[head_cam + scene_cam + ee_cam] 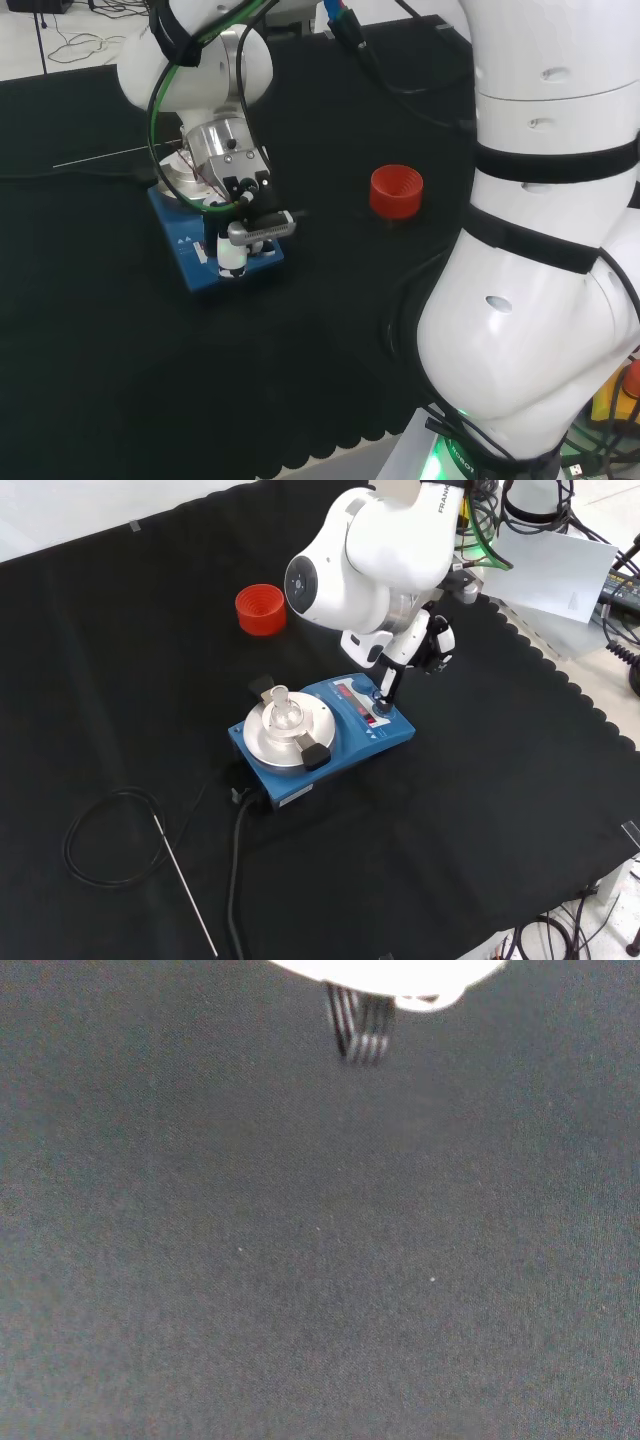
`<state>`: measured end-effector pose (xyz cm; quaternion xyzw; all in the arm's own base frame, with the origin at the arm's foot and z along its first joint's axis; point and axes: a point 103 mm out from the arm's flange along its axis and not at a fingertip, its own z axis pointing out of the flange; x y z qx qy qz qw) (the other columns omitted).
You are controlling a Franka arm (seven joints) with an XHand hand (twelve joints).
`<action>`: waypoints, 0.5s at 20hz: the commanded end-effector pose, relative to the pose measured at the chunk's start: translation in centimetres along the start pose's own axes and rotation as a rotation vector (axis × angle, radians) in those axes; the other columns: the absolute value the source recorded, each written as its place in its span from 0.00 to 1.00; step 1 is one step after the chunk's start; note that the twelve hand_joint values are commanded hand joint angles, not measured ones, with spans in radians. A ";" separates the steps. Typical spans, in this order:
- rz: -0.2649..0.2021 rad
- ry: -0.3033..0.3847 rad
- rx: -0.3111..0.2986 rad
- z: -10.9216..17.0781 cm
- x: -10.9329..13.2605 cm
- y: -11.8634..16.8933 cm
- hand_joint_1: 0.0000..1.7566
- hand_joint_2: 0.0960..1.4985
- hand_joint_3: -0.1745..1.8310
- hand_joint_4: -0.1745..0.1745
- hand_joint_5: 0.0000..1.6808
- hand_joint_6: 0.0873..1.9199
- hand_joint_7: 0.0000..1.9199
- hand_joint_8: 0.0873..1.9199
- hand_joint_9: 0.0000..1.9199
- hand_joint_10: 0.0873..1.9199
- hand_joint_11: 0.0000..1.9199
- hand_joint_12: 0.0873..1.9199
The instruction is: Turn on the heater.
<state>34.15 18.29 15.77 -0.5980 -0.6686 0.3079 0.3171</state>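
The heater [345, 748] is a blue box with a round silver plate [262, 742] and a front control panel [366, 706] showing red lit marks. A small clear glass piece [281, 704] stands on the plate. In the front view the hand [430, 640] hangs over the panel, one straight finger [385, 685] pointing down with its tip on the panel by a knob. In the head view the hand [238, 188] covers much of the heater [186, 242], with a fingertip [232, 256] down on its panel. The wrist view shows black cloth and a ribbed dark finger [360, 1032].
A red ribbed ring stand [261, 609] sits on the cloth beyond the heater, also in the head view [396, 190]. A black cable loop [100, 840] and a thin metal probe rod [186, 882] lie in front of the heater. The arm's white links [540, 250] stand at the right.
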 end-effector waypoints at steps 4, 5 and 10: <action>-0.025 -0.031 -0.092 -4.7 1.7 -3.0 0.83 0.42 0.62 0.36 0.22 0.02 0.88 0.76 0.90 0.79 0.72 0.74; -0.024 -0.032 -0.096 -4.9 1.7 -3.1 0.83 0.42 0.62 0.36 0.22 0.02 0.88 0.76 0.90 0.79 0.72 0.74; -0.015 -0.026 -0.105 -5.4 1.0 -3.4 0.83 0.42 0.62 0.36 0.22 0.02 0.88 0.76 0.90 0.79 0.72 0.74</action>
